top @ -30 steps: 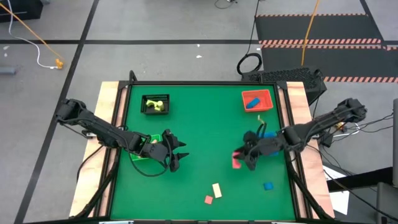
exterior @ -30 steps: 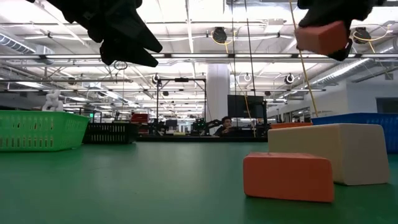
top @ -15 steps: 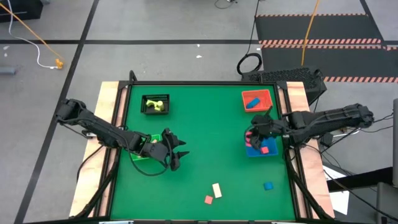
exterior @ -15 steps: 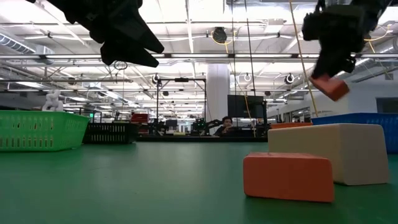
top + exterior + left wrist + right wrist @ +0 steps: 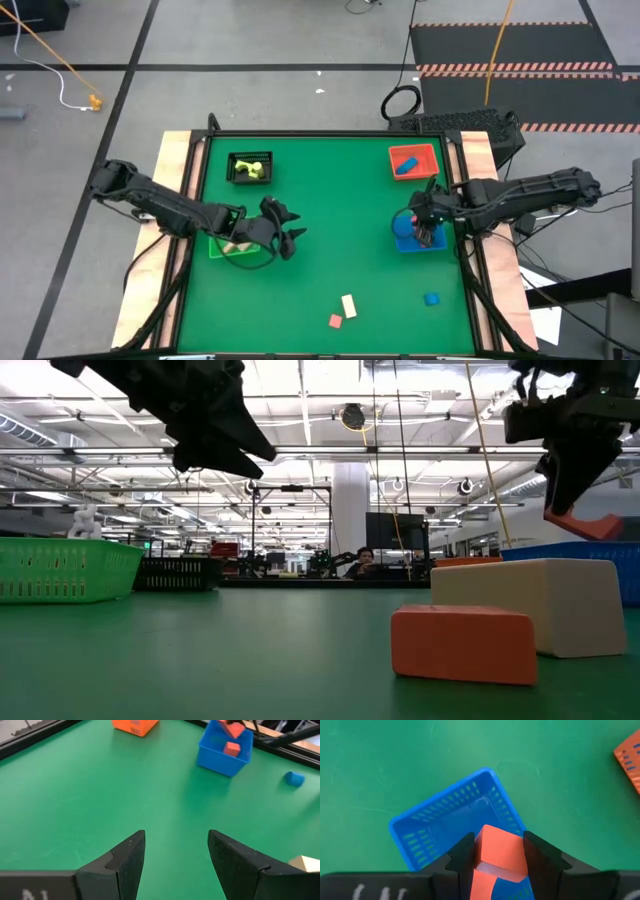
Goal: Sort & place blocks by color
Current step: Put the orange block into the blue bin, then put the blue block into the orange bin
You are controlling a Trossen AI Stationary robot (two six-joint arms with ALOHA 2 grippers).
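The left gripper hangs above the green tabletop beside the green bin, its fingers spread apart and holding nothing. Near the front edge of the tabletop lie a red block, a cream block and, farther right, a blue block. The right gripper is positioned directly over the blue bin, pinching a red block between its fingers.
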